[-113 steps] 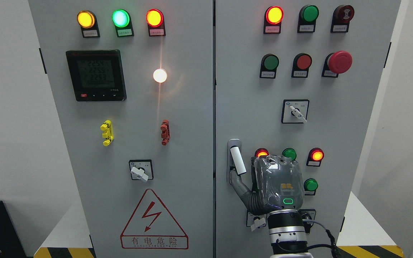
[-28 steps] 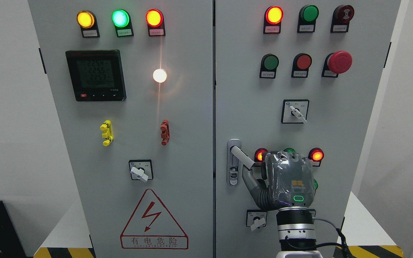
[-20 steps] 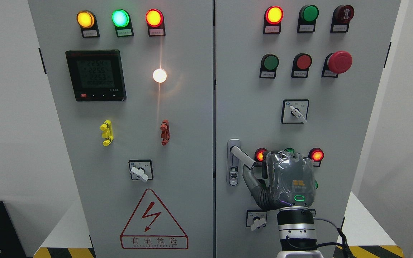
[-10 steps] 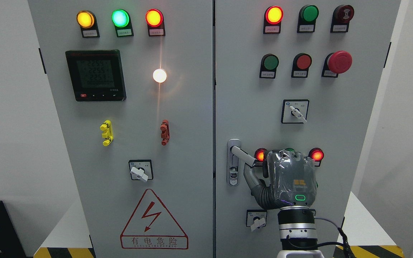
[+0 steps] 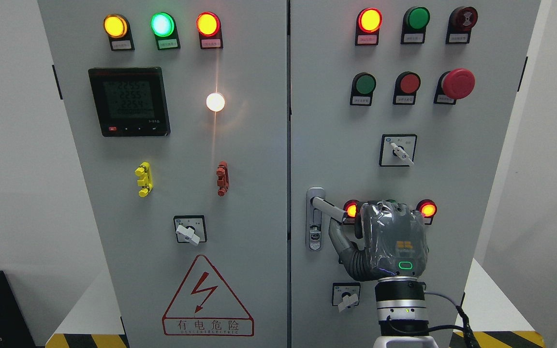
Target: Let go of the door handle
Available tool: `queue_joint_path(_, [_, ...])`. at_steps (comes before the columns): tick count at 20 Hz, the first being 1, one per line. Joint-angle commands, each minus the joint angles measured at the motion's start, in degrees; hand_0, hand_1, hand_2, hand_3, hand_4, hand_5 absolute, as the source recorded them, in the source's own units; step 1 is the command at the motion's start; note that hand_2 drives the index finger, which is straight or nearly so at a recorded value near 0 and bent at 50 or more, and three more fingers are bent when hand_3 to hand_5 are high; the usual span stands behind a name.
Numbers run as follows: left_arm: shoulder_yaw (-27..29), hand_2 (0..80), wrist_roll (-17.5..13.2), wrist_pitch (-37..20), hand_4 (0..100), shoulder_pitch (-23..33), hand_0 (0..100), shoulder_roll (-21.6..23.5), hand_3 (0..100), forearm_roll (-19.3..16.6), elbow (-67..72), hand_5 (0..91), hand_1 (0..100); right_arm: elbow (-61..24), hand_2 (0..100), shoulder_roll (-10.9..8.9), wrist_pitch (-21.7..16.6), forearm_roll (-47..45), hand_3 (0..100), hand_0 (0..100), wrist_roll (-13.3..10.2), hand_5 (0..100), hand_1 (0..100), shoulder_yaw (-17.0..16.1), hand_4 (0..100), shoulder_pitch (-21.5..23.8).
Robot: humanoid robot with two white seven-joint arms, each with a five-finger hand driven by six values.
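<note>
Grey steel fills most of our view: an electrical cabinet with two doors, left and right, meeting at a vertical seam in the centre of the frame.

On the left door we count three lit lamps along the top (amber, green, red-orange), one black digital meter below them, one glowing white lamp, one yellow clip and one red clip, one rotary switch, and one red-bordered lightning warning triangle at the bottom.

On the right door we count three devices along the top, two round buttons and one red mushroom button beneath, one rotary switch at mid-height, two lit red lamps lower down, and one more rotary switch near the bottom.

One right hand, dark grey under clear plastic wrap, rises from the bottom edge, right of centre, its back toward us. Its thumb reaches up and left, with the tip just under the door handle. We cannot tell whether the other fingers, hidden behind the palm, grasp it or have let go.

One door handle sits in the lower middle of the frame, by the right door's left edge. Its long axis runs diagonally, from its pivot at the upper left down to the free end at the lower right, toward the hand.
</note>
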Motion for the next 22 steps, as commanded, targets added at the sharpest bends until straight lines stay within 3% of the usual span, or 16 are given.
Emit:
queue_joint_path(1, [0.0,0.0,0.05,0.02,0,-1.58,12,0.0,0,0.07,1.67,0.0,56,-0.05,90,-0.01,0.0,-0.01,100,52,0.0,100,40,0.01,100,-0.16])
queue_joint_path(22, [0.0,0.0,0.05,0.02,0,-1.5,12,0.0,0,-0.02,1.67,0.0,56,-0.05,89,-0.01,0.0,-0.01,100,52,-0.09,100,39,-0.07,100,-0.16])
